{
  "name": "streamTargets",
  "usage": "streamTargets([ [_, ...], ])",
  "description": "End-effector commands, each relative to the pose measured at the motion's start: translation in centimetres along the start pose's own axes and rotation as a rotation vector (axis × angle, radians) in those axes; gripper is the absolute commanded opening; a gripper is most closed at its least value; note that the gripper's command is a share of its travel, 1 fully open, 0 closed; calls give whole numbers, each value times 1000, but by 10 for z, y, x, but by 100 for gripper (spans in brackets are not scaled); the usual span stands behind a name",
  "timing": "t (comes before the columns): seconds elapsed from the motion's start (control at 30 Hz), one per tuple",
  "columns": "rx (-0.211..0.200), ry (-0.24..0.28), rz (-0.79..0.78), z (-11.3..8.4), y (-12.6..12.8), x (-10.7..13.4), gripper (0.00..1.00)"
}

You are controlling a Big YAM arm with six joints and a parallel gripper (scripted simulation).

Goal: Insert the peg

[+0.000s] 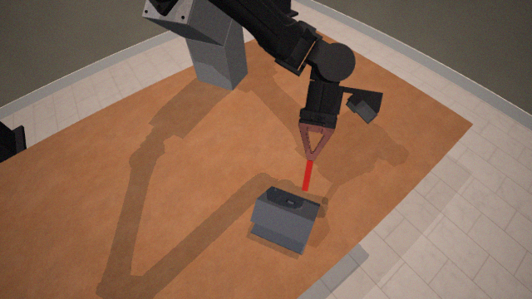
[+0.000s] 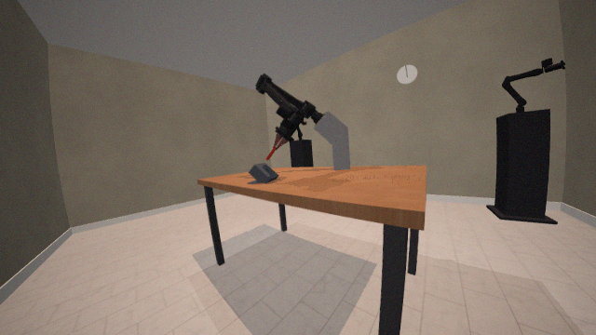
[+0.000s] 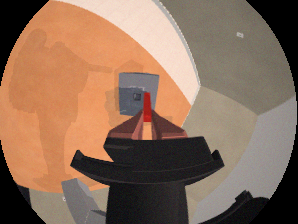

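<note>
My gripper (image 1: 311,158) (image 2: 275,148) (image 3: 147,113) is shut on the upper end of a red peg (image 1: 307,175) (image 2: 270,153) (image 3: 145,106). The peg hangs in the air, tilted, with its free end pointing down towards a grey block (image 1: 283,222) (image 2: 263,173) (image 3: 139,91) on the wooden table (image 1: 104,199) (image 2: 372,186). The block's sloped top panel carries a small dark hole (image 1: 290,203). In the top view the peg's tip stands above and a little to the right of the hole, apart from the panel. In the wrist view the peg lies over the block's face.
The arm's grey base column (image 1: 216,41) (image 2: 337,140) stands at the back of the table. The table's front right edge (image 1: 399,208) runs close to the block. A black pedestal with another arm (image 2: 521,163) stands on the floor, far off.
</note>
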State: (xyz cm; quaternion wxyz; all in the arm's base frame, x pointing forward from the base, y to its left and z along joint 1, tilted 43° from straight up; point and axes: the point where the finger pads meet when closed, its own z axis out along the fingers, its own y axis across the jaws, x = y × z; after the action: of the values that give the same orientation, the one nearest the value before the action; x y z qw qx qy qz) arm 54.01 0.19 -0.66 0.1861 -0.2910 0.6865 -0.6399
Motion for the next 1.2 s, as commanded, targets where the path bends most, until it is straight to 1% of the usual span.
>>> streamTargets([
  [0.0, 23, -24, 19, -12, -2, -15, 0],
  [0.1, 26, -20, 21, -13, -1, -14, 0],
  [0.13, 35, -18, 39, -14, -9, -15, 0],
  [0.2, 40, -11, 42, -16, -6, -15, 0],
  [0.23, 37, -7, 27, -17, 4, -14, 0],
  [0.6, 63, 31, 45, -27, 18, -10, 0],
  [0.67, 63, 31, 45, -27, 18, -10, 0],
  [0.7, 70, 33, 64, -28, 10, -11, 0],
  [0.73, 72, 37, 65, -29, 11, -11, 0],
  [0.8, 71, 44, 52, -31, 23, -8, 0],
  [1.17, 88, 83, 73, -41, 39, -2, 0],
])
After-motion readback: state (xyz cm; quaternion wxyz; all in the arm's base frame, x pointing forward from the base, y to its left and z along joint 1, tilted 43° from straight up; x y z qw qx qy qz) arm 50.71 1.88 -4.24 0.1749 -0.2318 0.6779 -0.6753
